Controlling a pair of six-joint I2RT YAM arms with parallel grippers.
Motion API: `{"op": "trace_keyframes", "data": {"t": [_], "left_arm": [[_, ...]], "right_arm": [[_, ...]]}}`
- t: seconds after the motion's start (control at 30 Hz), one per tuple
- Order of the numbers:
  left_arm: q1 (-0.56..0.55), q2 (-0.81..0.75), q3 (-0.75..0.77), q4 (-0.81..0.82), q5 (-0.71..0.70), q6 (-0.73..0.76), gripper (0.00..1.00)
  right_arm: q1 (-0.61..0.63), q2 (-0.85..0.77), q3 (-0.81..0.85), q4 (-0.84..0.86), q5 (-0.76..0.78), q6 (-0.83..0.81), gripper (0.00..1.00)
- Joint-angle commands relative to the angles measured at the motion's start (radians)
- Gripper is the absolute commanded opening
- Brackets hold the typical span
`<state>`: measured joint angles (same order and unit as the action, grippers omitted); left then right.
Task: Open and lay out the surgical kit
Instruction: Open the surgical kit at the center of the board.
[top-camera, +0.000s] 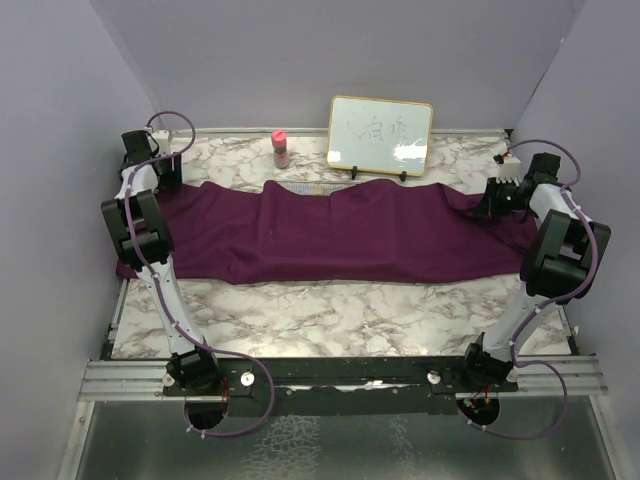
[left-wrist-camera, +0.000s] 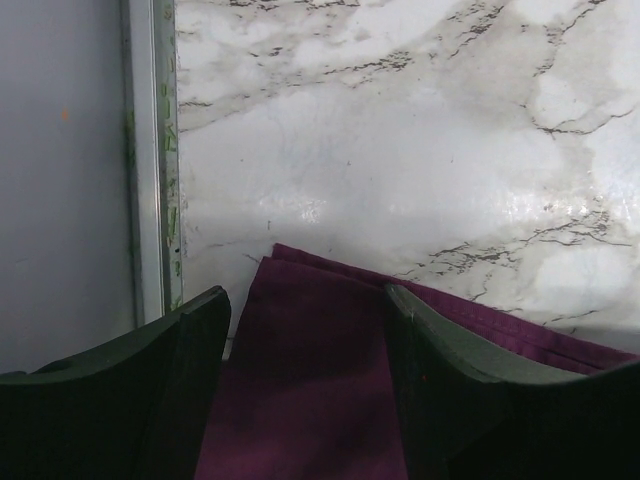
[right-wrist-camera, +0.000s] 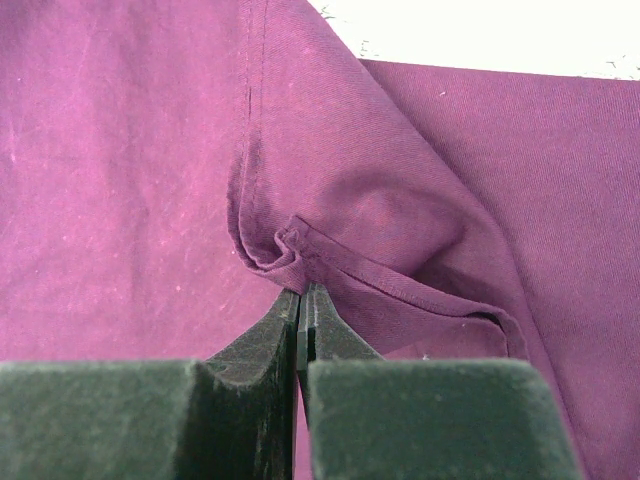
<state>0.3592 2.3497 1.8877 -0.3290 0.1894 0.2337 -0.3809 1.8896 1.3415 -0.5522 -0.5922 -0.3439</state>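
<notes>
The surgical kit's dark purple cloth wrap lies spread in a long band across the marble table. A thin strip of silver mesh peeks out at its far edge; the rest of the contents are hidden. My left gripper hangs open over the cloth's left corner, its fingers apart on either side and not touching it. My right gripper is at the cloth's right end, shut on a bunched fold of the hem, with its tips pinched together.
A framed whiteboard stands at the back centre, with a small pink-capped bottle to its left. The metal rim of the table's left edge runs close beside the left gripper. Purple walls enclose the table on three sides.
</notes>
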Motion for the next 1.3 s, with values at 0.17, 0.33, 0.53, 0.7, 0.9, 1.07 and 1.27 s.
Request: {"op": "trace_keyframes", "data": {"t": [0.17, 0.33, 0.53, 0.7, 0.9, 1.07, 1.27], "left_arm": [[0.02, 0.087, 0.047, -0.074, 0.025, 0.012, 0.65], [0.02, 0.104, 0.033, -0.105, 0.057, 0.006, 0.61], [0.021, 0.11, -0.012, -0.109, 0.065, -0.001, 0.54], [0.021, 0.118, -0.021, -0.109, 0.069, -0.004, 0.45], [0.021, 0.109, -0.005, -0.111, 0.094, -0.003, 0.28], [0.021, 0.085, 0.029, -0.111, 0.154, 0.004, 0.08], [0.021, 0.002, 0.067, -0.111, 0.212, 0.019, 0.0]], "right_arm": [[-0.001, 0.001, 0.005, 0.011, 0.013, 0.011, 0.01], [-0.001, 0.005, 0.012, 0.011, 0.017, 0.008, 0.01], [-0.001, 0.01, 0.022, 0.008, 0.019, 0.006, 0.01], [-0.001, 0.01, 0.026, 0.004, 0.02, -0.001, 0.01], [-0.001, 0.01, 0.031, 0.004, 0.024, -0.003, 0.01], [-0.001, -0.007, 0.03, 0.035, 0.049, 0.009, 0.01], [-0.003, -0.076, 0.026, 0.073, 0.087, 0.03, 0.01]]}}
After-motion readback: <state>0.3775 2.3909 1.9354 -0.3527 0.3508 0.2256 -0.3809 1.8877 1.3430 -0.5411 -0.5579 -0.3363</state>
